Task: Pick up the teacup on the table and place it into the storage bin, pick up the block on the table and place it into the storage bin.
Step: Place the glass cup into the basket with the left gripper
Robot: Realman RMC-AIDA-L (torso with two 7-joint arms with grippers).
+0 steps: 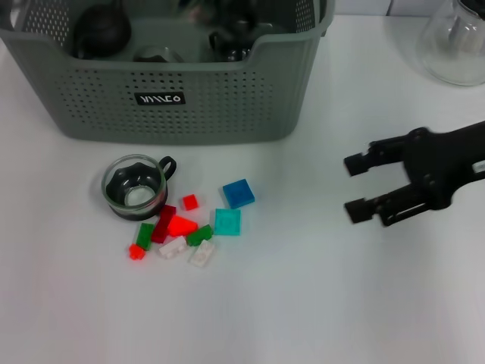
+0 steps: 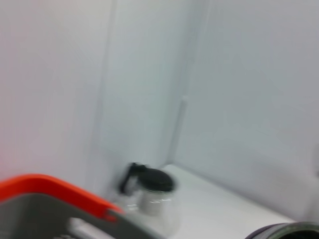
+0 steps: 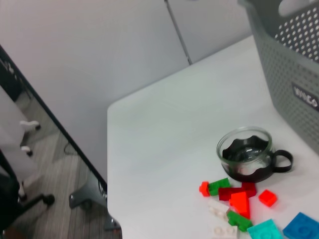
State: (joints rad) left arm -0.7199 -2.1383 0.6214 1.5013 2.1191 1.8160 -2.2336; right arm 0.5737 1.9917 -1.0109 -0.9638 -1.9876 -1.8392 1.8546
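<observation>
1. One right end effector (image 1: 355, 186) is hovering over the white table (image 1: 318, 303) at the right side of the head view, its two black fingers (image 1: 362, 161) standing apart with a clear gap between them, gripping nothing and touching nothing.
2. The left end effector is not appearing in the head view; its wrist camera is showing no fingers, so whether it is open or closed cannot be told.
3. The teacup (image 1: 135, 186), clear glass with a dark inner part and a black handle, is sitting upright on the table just in front of the storage bin (image 1: 182, 98), well apart from the right end effector.
4. A cluster of small blocks is lying just beside the teacup on its near side: a blue block (image 1: 238, 192), a teal block (image 1: 226, 221), a small red block (image 1: 189, 202), a larger bright red piece (image 1: 180, 226), green pieces (image 1: 199, 235) and whitish pieces (image 1: 201, 254).
5. The storage bin, grey-green with perforated walls and a black label (image 1: 160, 98), is standing at the far left of the table and is already holding dark items, too indistinct to identify.
6. A glass vessel (image 1: 455, 42) is standing at the far right corner.
7. The left wrist view is showing a glass pot with a black lid (image 2: 154, 196).
</observation>
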